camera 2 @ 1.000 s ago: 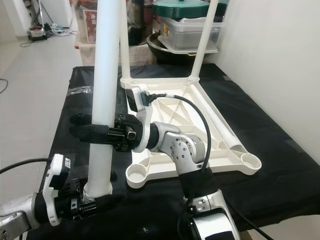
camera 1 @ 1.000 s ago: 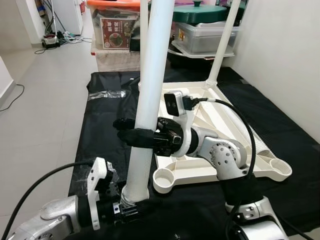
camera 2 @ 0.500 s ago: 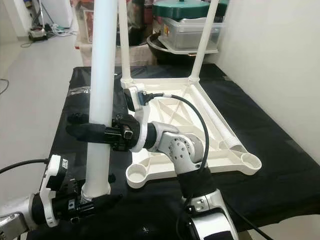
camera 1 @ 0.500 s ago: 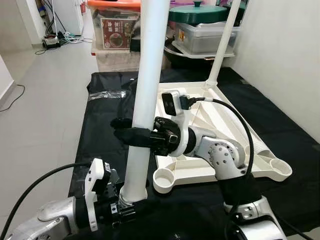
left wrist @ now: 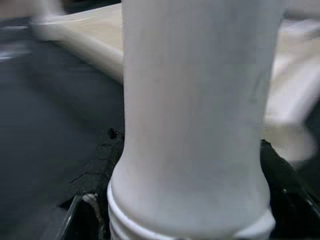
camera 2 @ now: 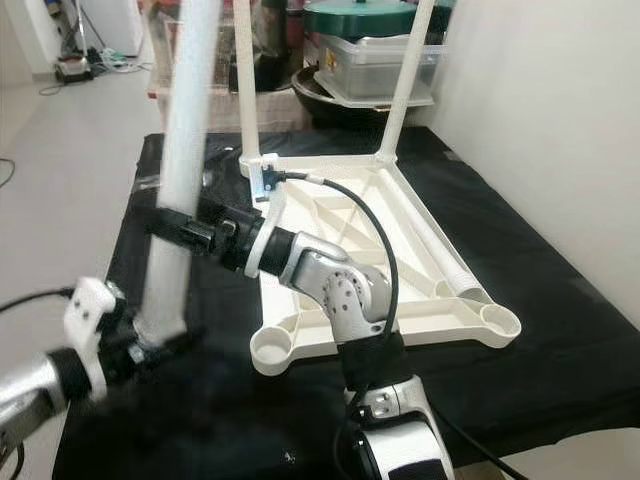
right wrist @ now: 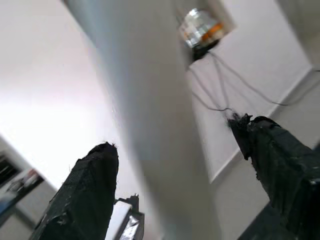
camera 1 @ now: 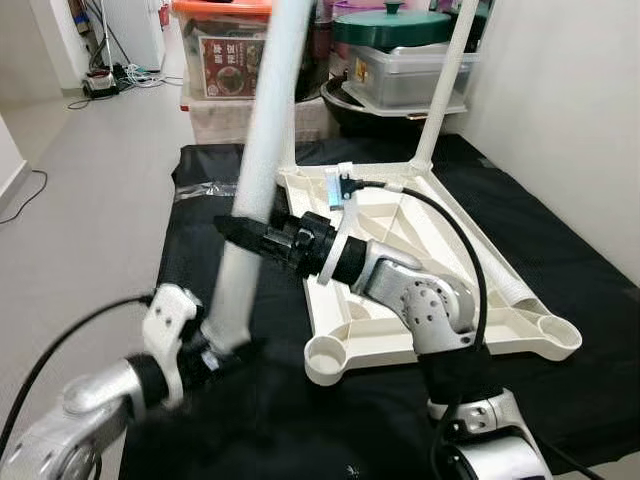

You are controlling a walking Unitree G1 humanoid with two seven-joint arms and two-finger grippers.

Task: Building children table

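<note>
left gripper [camera 1: 215,350]: lower left of the left eye view, blurred. Fingers clamped round the threaded bottom end of the loose leg; the left wrist view has the black fingers [left wrist: 92,175] either side of the collar.
loose leg [camera 1: 255,185]: white tube, leaning, top tipped toward upper centre, foot down at lower left over the black mat [camera 1: 200,250]. Only the left gripper has hold of it.
right gripper [camera 1: 240,232]: centre left of the left eye view, reaching across from the right arm. Fingers [right wrist: 87,192] part open around the mid shaft of the leg, one each side. Not a hold: there are gaps between the fingers and the tube.
empty socket [camera 1: 327,352]: round cup at the near corner of the tabletop, lower centre, just beside the leg's foot and apart from it.
tabletop [camera 1: 440,270]: white, upside down on the mat, ribs up, centre right.
fitted legs [camera 1: 442,85]: two standing in the far corners, upper centre.
bins [camera 1: 215,60]: stacked storage boxes against the wall, top of frame.
step, my read: carry the threaded end over to the empty socket.
doing it well: bring the leg upright before lowering, centre the thread on the cup, then turn. Going in tilted risks cross-threading or shoving the tabletop.
</note>
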